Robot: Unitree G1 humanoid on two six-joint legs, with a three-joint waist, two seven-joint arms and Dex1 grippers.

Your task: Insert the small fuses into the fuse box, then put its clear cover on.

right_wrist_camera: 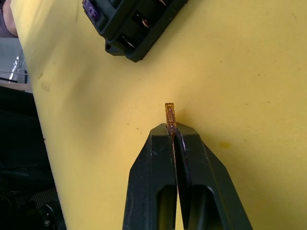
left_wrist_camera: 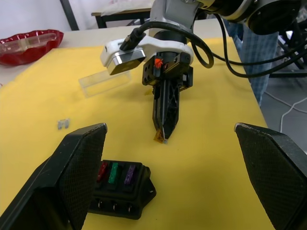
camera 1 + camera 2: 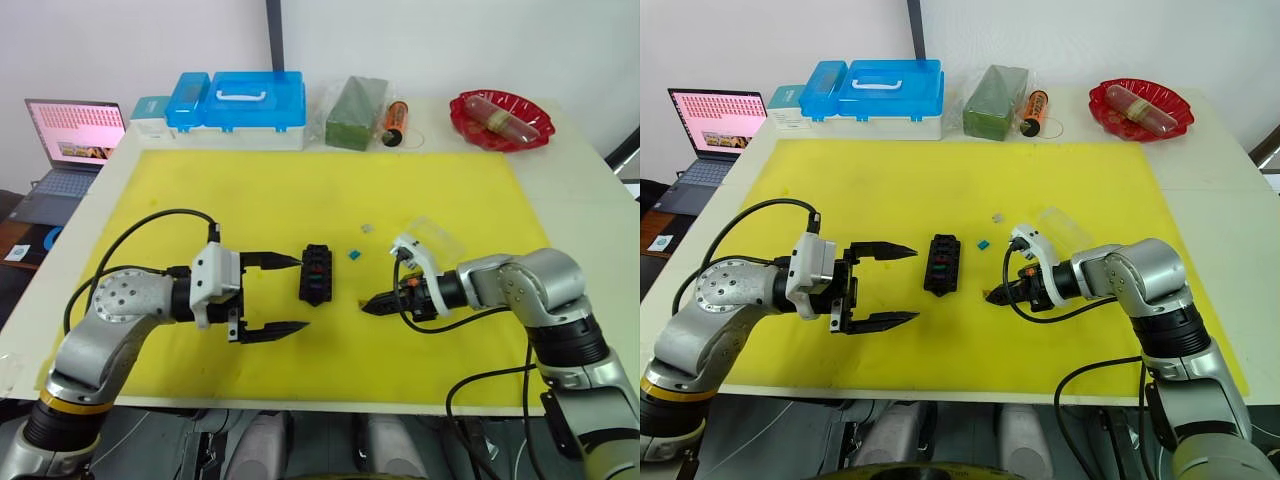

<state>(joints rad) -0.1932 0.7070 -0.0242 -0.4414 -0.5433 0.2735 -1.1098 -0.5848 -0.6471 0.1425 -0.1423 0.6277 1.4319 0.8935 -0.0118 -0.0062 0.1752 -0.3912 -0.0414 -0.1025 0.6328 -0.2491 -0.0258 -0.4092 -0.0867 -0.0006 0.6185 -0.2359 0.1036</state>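
The black fuse box [image 3: 317, 273] lies on the yellow mat with red, green and purple fuses [image 2: 114, 172] seated in its slots. Just left of the box, my left gripper [image 3: 300, 294] stands open with nothing between its fingers. My right gripper [image 3: 366, 308] is to the right of the box, low over the mat, shut on a small tan fuse [image 1: 169, 114] that sticks out past its tips. A teal fuse [image 3: 353, 255] and a grey fuse [image 3: 367, 229] lie loose on the mat to the right of the box, near its far end. The clear cover [image 3: 435, 235] lies beyond the right wrist.
Along the table's far edge stand a blue-lidded storage case [image 3: 240, 105], a green block [image 3: 355, 112], an orange tube [image 3: 396, 122] and a red dish [image 3: 500, 118]. A laptop [image 3: 75, 135] sits at the far left. The yellow mat [image 3: 300, 190] covers most of the table.
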